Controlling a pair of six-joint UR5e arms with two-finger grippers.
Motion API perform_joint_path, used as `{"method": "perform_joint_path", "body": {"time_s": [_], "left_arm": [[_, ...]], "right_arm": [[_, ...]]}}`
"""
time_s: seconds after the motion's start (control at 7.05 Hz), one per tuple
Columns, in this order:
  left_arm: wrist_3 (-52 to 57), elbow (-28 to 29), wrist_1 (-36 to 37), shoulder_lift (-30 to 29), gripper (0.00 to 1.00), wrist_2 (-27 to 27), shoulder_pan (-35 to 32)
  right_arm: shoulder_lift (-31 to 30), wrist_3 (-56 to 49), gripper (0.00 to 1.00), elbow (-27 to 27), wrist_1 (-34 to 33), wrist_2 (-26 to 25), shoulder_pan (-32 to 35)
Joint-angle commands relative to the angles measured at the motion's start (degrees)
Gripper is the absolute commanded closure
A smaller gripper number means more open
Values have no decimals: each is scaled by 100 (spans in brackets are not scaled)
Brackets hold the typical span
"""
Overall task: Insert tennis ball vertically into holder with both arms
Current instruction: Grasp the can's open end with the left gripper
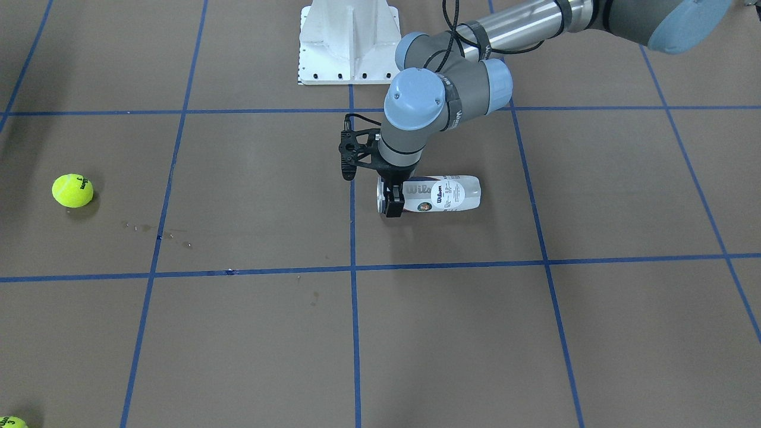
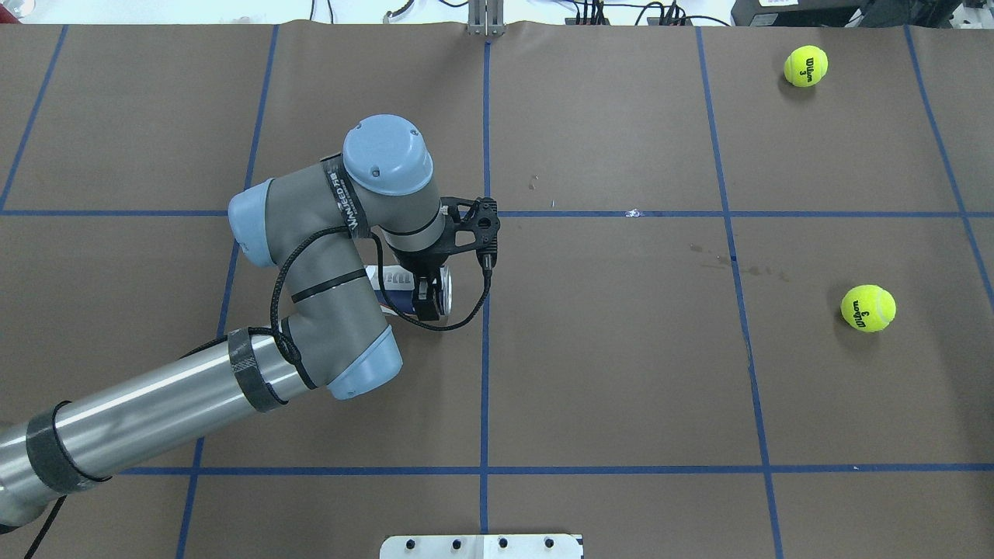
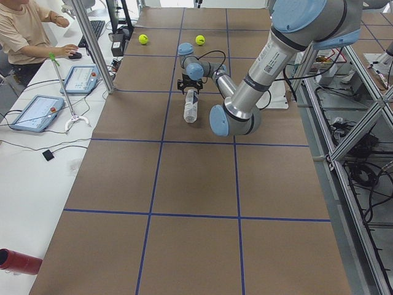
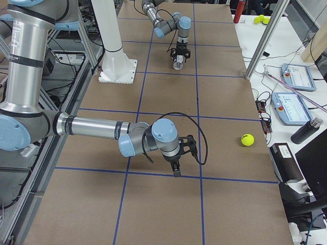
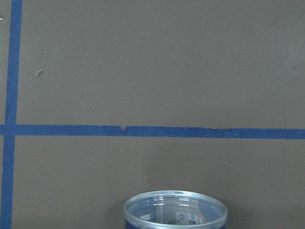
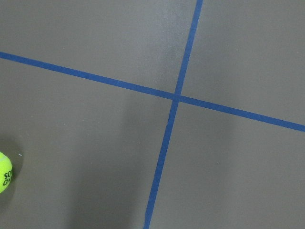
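The holder (image 1: 446,193), a clear Wilson can with a navy-and-white label, lies on its side on the brown table. My left gripper (image 1: 392,205) reaches straight down and is open over the can near its open end. The can's open rim shows at the bottom of the left wrist view (image 5: 175,210). A tennis ball (image 1: 72,190) lies far off toward my right side. My right gripper (image 4: 176,168) hovers low over the table, away from the can. I cannot tell whether it is open or shut. A ball (image 6: 2,171) just shows at the left edge of its wrist view.
A second ball (image 2: 805,65) lies at the far right corner of the table. The white metal arm base (image 1: 348,41) stands at the robot's edge. An operator sits at a side desk (image 3: 24,31). Blue tape lines grid the table.
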Motion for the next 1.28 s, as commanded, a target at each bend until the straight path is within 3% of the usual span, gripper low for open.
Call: {"method": "perform_joint_path", "body": {"time_s": [0.0,0.43,0.85,1.13], "left_arm": [[-15,91,-48,0,1,34,92],[-189,616,-861,8,1,34,136],[-208,610,-953,0,5,34,137],[-199,557,-953,0,29,25,128]], "right_arm": [[0,-9,0,0,0,-9,0],[0,-9,0,-9,0,-9,-9],[0,-9,0,-53,17,-9,0],[0,-9,0,-53,17,-9,0]]}}
